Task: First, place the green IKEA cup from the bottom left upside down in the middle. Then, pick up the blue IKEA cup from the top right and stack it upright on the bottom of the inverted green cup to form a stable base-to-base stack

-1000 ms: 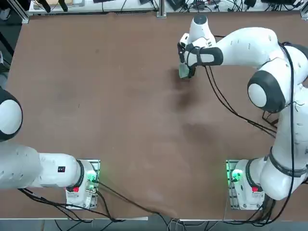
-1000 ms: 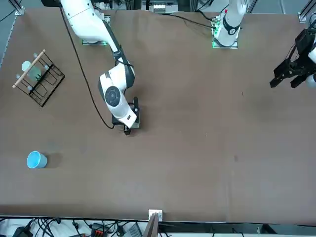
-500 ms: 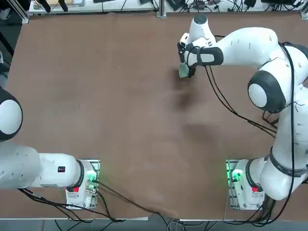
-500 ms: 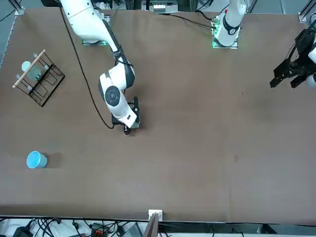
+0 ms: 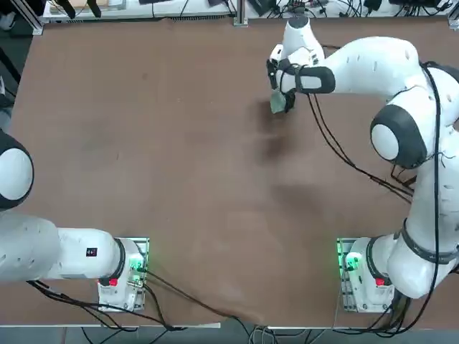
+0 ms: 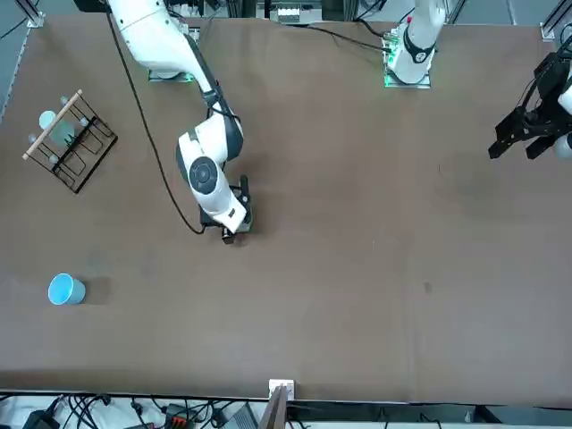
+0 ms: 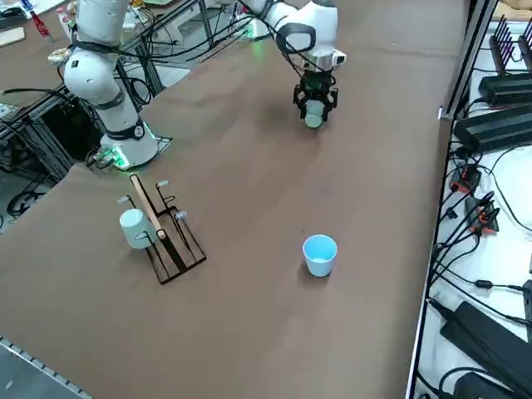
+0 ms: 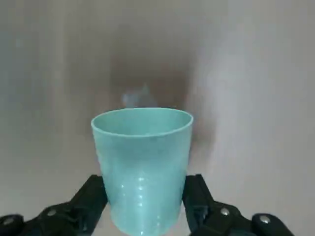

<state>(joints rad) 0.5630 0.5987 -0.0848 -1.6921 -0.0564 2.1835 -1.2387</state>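
Observation:
The green IKEA cup (image 8: 142, 152) sits between the two fingers of my right gripper (image 8: 145, 186), which press on its narrow end. Its wide rim points sideways. From overhead the right gripper (image 5: 280, 99) hangs over the far middle of the table, with the green cup (image 5: 277, 104) showing just under it. From the side the green cup (image 7: 313, 117) is at or just above the tabletop. The blue IKEA cup (image 7: 319, 254) stands upright and alone, far from the gripper, and appears in the front view as the blue cup (image 6: 65, 289) near that picture's lower left.
A black wire rack with a wooden bar (image 7: 163, 230) lies on the table on the robot's right side, with a pale cup (image 7: 133, 226) on it. In the front view the rack (image 6: 73, 141) is at the left. Cables and equipment lie beyond the table's edges.
My right gripper has shifted slightly farther from the robot's base, and the green cup has moved with it. The blue cup has not moved.

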